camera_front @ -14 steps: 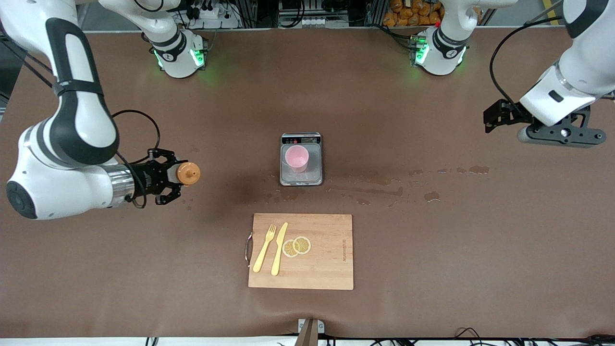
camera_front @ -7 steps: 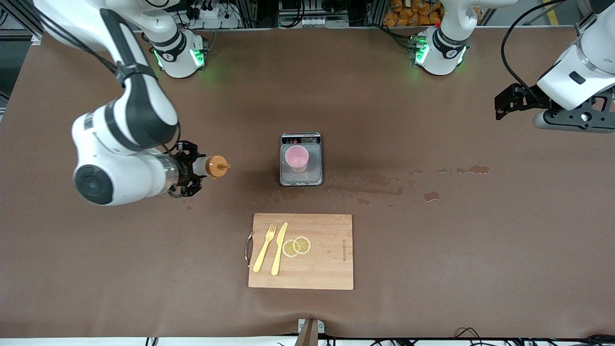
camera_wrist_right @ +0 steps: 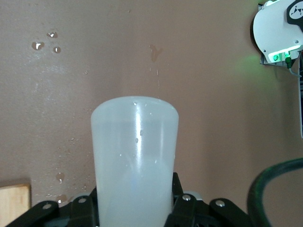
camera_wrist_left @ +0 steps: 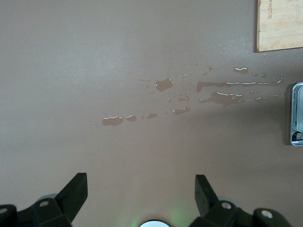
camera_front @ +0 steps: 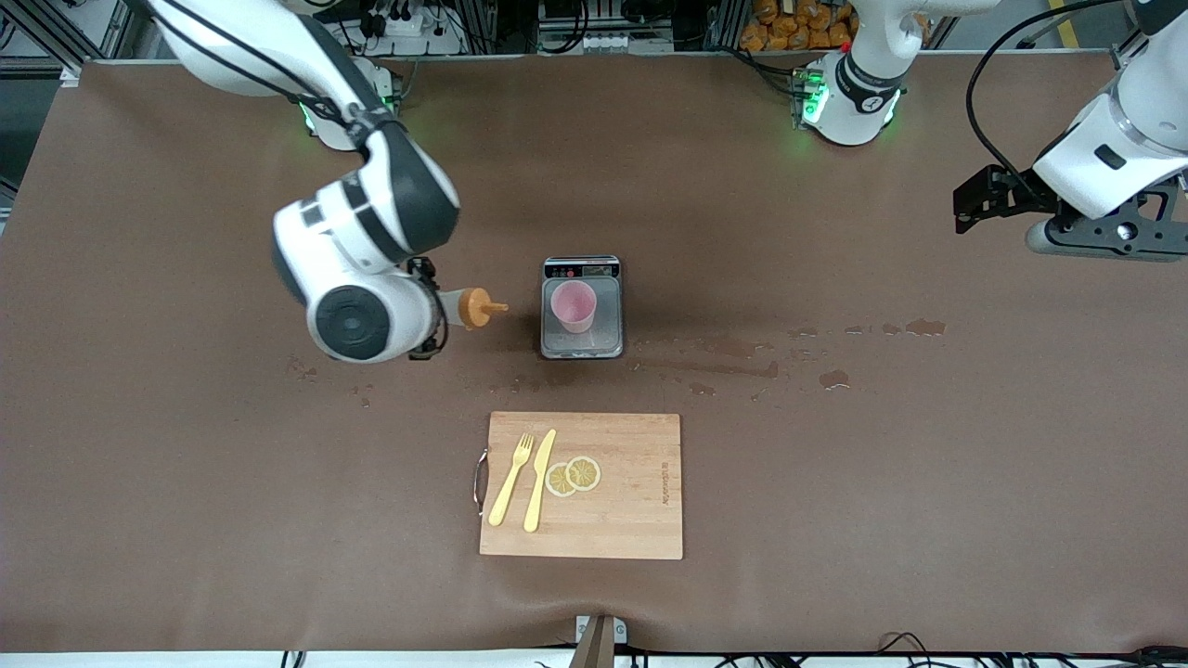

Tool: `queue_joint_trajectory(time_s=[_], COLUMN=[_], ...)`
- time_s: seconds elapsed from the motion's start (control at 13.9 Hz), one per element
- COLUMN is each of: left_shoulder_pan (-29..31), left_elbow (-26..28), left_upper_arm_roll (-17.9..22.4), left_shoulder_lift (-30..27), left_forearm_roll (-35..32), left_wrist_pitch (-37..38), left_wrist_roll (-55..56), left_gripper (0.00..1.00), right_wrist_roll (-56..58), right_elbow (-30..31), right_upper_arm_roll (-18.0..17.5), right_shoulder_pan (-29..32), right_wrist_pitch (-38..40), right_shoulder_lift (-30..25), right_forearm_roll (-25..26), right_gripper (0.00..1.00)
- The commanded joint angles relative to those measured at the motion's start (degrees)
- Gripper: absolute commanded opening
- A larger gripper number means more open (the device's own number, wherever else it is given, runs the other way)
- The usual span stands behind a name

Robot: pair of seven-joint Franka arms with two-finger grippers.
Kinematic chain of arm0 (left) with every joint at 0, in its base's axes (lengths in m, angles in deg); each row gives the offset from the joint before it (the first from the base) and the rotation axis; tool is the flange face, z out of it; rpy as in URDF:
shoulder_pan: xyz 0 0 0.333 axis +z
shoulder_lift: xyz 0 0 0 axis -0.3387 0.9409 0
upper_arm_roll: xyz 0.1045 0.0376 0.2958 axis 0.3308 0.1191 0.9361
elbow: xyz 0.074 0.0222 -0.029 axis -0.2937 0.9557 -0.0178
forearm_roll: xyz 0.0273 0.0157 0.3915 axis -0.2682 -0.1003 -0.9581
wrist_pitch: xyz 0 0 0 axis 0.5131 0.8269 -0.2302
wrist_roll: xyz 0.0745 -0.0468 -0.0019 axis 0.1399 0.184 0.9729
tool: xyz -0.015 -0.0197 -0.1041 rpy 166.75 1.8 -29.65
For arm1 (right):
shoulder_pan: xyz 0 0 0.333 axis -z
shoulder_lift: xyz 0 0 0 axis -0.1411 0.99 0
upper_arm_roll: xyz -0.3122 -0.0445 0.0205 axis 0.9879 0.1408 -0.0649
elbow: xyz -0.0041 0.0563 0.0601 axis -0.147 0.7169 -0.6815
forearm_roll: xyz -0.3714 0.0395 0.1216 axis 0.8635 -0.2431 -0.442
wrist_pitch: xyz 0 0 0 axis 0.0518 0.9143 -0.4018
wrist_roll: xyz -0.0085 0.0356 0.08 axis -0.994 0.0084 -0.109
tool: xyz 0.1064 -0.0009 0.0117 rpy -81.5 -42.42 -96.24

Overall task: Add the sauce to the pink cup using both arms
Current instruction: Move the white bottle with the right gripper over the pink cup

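Note:
The pink cup (camera_front: 574, 306) stands upright on a small steel kitchen scale (camera_front: 582, 345) at mid-table. My right gripper (camera_front: 432, 311) is shut on the translucent squeeze bottle (camera_front: 455, 307). It holds the bottle lying sideways over the table just beside the scale, orange nozzle cap (camera_front: 477, 307) pointing at the cup. In the right wrist view the whitish bottle (camera_wrist_right: 135, 156) fills the space between my right gripper's (camera_wrist_right: 135, 201) fingers. My left gripper (camera_front: 965, 209) waits open and empty over the left arm's end of the table, its fingers wide apart in the left wrist view (camera_wrist_left: 140, 187).
A wooden cutting board (camera_front: 631, 501) lies nearer the front camera than the scale, carrying a yellow fork (camera_front: 512, 478), a knife (camera_front: 540, 478) and lemon slices (camera_front: 573, 475). Wet spill patches (camera_front: 724, 357) streak the brown table from the scale toward the left arm's end.
The right arm has swung the bottle from the right arm's end of the table to just beside the scale. The left arm has lifted back slightly.

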Motion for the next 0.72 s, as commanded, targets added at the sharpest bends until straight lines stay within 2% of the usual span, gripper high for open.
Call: queue_joint_trajectory(time_s=[0.0, 0.14, 0.29, 0.5, 0.65], left_shoulder_pan=[0.6, 0.7, 0.8, 1.2, 0.8], left_elbow=[-1.2, -1.2, -1.3, -1.4, -2.2], left_upper_arm_roll=[0.1, 0.1, 0.2, 0.7, 0.6], left_shoulder_lift=[0.4, 0.6, 0.7, 1.4, 1.5], left_forearm_roll=[1.1, 0.4, 0.3, 1.0, 1.0], left_wrist_pitch=[0.0, -0.2, -0.3, -0.3, -0.3], left_wrist_roll=[-0.2, -0.7, -0.7, -0.8, -0.6], left_gripper=[1.00, 1.00, 1.00, 1.00, 1.00], right_wrist_roll=[-2.6, -4.4, -6.1, -8.9, -10.7], right_elbow=[-0.9, -0.7, -0.5, -0.5, -0.4], right_upper_arm_roll=[0.6, 0.6, 0.6, 0.6, 0.6], right_shoulder_pan=[-1.9, -3.4, -4.0, -6.5, -7.3], right_wrist_pitch=[0.9, 1.1, 1.3, 4.8, 6.6], right_shoulder_lift=[0.3, 0.9, 1.3, 2.8, 3.3], right_forearm_roll=[4.1, 6.5, 6.8, 12.2, 12.4], right_gripper=[0.52, 0.52, 0.52, 0.52, 0.51])
